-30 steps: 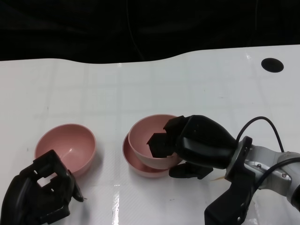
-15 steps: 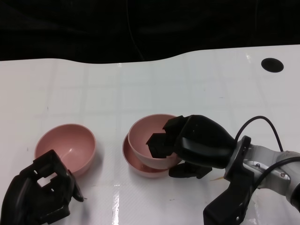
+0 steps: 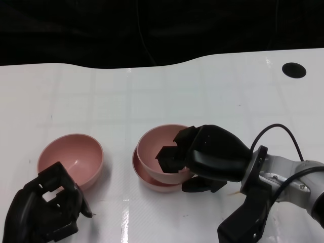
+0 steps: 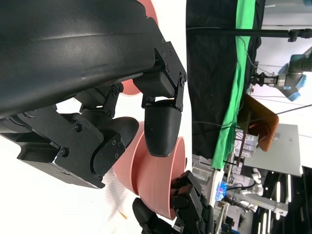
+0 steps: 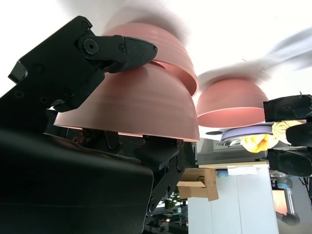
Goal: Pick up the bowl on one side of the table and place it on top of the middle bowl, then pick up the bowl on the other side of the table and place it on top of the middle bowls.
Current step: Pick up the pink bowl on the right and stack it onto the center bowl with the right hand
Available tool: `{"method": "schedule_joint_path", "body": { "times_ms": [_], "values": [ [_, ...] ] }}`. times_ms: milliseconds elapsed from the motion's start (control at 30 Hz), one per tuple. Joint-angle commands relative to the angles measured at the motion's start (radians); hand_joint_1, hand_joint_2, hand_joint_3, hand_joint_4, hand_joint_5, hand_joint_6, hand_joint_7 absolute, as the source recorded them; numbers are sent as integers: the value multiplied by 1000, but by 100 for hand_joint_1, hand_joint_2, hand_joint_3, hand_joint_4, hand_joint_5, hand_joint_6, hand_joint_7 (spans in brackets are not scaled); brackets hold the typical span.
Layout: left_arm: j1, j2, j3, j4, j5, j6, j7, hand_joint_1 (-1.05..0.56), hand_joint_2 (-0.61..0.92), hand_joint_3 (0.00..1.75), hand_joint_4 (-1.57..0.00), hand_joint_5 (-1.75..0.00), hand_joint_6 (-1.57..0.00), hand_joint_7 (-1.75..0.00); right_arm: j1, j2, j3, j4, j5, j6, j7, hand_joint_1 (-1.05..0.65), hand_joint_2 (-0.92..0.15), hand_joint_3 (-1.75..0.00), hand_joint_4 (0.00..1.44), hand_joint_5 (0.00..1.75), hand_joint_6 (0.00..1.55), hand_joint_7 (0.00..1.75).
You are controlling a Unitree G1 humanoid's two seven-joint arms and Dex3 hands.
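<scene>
Three pink bowls are on the white table. My right hand [image 3: 210, 157] grips the rim of one bowl [image 3: 158, 147], fingers inside and thumb outside, and holds it tilted inside the middle bowl [image 3: 152, 180]. The right wrist view shows the held bowl [image 5: 131, 109] close up, with the middle bowl [image 5: 178, 53] behind it. The third bowl [image 3: 72, 158] stands alone at the left. My left hand [image 3: 44, 208] hovers just in front of it, fingers nearly closed and holding nothing. In the left wrist view the stacked bowls [image 4: 156, 180] and my right hand [image 4: 187, 207] lie beyond my left fingers [image 4: 161, 129].
A round black hole [image 3: 294, 70] marks the table's far right. The table's back edge [image 3: 152, 67] meets a dark backdrop. A black cable [image 3: 276, 132] loops above my right forearm. Lab furniture appears in the wrist views' background.
My right hand has shifted the held bowl slightly left and lower into the middle bowl. The left hand has stayed still; the left bowl has not moved.
</scene>
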Motion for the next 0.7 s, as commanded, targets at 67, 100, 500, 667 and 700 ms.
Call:
{"method": "schedule_joint_path", "body": {
  "times_ms": [67, 100, 500, 667, 700],
  "values": [
    [5, 7, 3, -19, -6, 5, 9, 2, 58, 124, -78, -175, -72, -158, -23, 1, 9, 15, -6, 3, -20, -21, -67, -73, 90, 175, 63, 168],
    [6, 8, 3, -19, -4, 3, 9, 2, 58, 124, -78, -175, -72, -158, -24, 3, 10, 18, -7, 2, -23, -21, -66, -72, 90, 175, 63, 167],
    [8, 8, 1, -19, 8, 3, 16, 3, 60, 122, -77, -175, -71, -159, -48, 22, 38, 78, -18, 15, -38, -21, -70, -65, 87, 175, 62, 169],
    [5, 6, -1, -14, 9, -6, 11, 1, 61, 121, -76, -175, -71, -160, -55, 24, 50, 97, -26, 19, -57, -21, -72, -57, 87, 175, 61, 167],
    [5, 6, -2, -13, 11, -9, 12, 1, 61, 121, -76, -175, -70, -160, -55, 25, 53, 101, -29, 20, -65, -21, -72, -56, 87, 175, 61, 167]
  ]
}}
